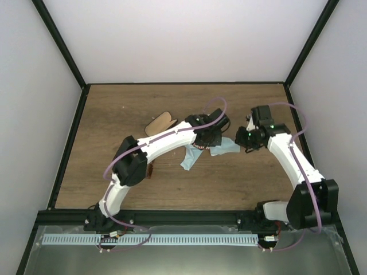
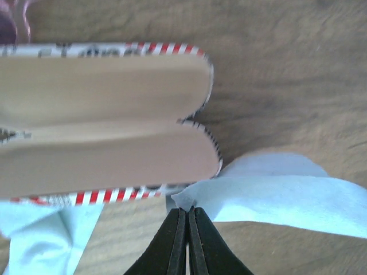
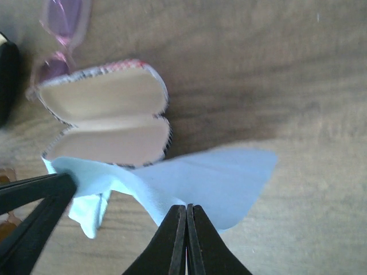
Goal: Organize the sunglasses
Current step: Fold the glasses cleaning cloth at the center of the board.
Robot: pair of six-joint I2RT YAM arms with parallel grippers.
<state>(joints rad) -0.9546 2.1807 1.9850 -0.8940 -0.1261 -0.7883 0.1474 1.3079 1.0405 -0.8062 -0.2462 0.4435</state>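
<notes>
A light blue cloth [image 3: 218,177] hangs stretched between my two grippers, just in front of the open red-and-white striped case [image 2: 103,120]. My left gripper [image 2: 188,209] is shut on one corner of it, and my right gripper [image 3: 186,207] is shut on its opposite edge. In the top view the left gripper [image 1: 210,140] and right gripper [image 1: 243,144] sit close together at mid-table, with the cloth [image 1: 229,148] between them. A dark reddish-brown shape that may be the sunglasses [image 1: 151,170] lies by the left arm's elbow. Amber bits [image 3: 4,229] show at the right wrist view's left edge.
Part of the light blue cloth [image 1: 189,158] lies crumpled by the case, also low left in the left wrist view [image 2: 40,235]. A tan oval case [image 1: 159,123] lies further back left. A pink translucent lens-like shape [image 3: 63,20] sits beyond the striped case. Black frame rails border the table.
</notes>
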